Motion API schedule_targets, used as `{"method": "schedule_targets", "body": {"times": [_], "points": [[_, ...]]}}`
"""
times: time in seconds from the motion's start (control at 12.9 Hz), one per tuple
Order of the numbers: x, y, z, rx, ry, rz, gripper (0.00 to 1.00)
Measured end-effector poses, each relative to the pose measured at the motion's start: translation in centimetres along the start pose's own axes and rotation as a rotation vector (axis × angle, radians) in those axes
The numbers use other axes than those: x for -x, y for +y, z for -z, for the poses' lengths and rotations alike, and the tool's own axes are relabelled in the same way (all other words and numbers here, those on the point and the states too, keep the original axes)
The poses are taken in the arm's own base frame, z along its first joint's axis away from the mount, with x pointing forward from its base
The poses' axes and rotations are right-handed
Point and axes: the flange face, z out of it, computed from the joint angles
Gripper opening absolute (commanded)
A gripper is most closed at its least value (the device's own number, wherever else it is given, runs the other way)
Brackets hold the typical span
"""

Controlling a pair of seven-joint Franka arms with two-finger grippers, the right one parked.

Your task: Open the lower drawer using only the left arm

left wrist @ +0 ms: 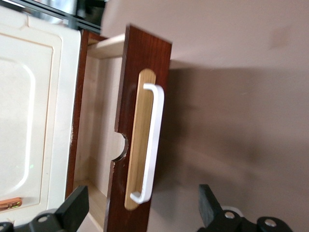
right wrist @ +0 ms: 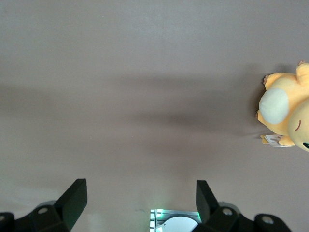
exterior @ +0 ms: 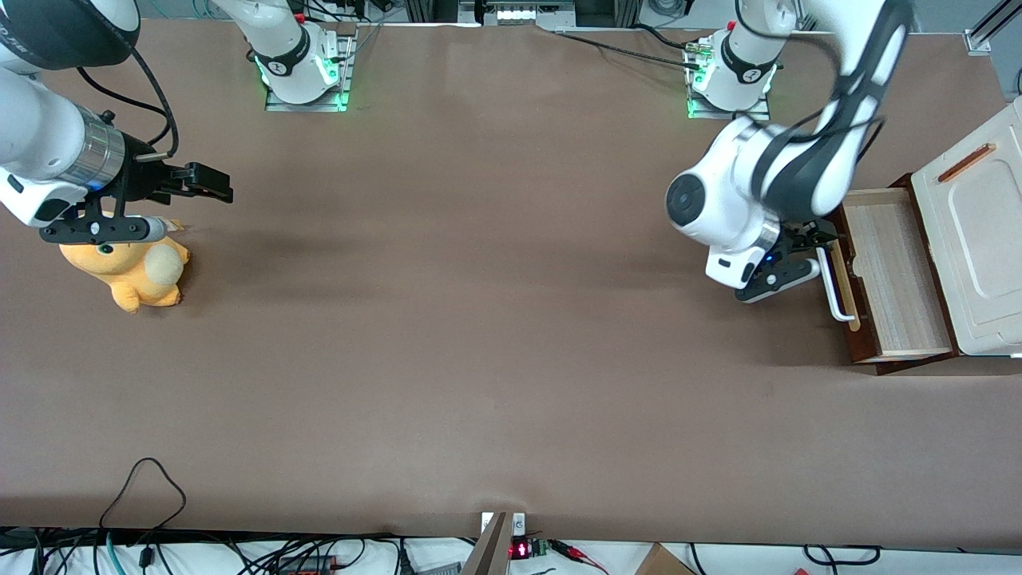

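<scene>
Drawer [exterior: 898, 275] sits at the working arm's end of the table, pulled well out of the cabinet [exterior: 978, 239], striped interior exposed. Its front panel faces the open table toward the parked arm's end. Handle [exterior: 834, 287] long axis runs along the front panel, toward and away from the front camera; the slide axis runs crosswise to that, along the table's length.

Gripper [left wrist: 142, 212] is on the left arm [exterior: 766, 192], just in front of the drawer front near the handle. Fingers [left wrist: 72, 210] are spread wide, hovering well above the table, gripping nothing.

Bare table [exterior: 479, 319] in front of the drawer. Plush toy [exterior: 136, 271] lies well apart, at the parked arm's end.
</scene>
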Motion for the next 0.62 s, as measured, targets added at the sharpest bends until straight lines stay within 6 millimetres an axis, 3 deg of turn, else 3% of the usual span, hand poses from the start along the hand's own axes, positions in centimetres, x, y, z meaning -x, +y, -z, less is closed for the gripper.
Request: {"method": "schedule_targets", "body": {"times": [0.16,0.31,0.47,0.62], "points": [[-1.4,-4.0,5.5,0.177,-0.033,-0.004,1.0],[-2.6,-8.8,9.0,0.359,-0.075,0.013,1.0],[-3.8,-14.3,10.4,0.531,-0.137,0.034,1.0],[-5.0,-19.8,10.2,0.646,-0.137,-0.014,1.0]]}}
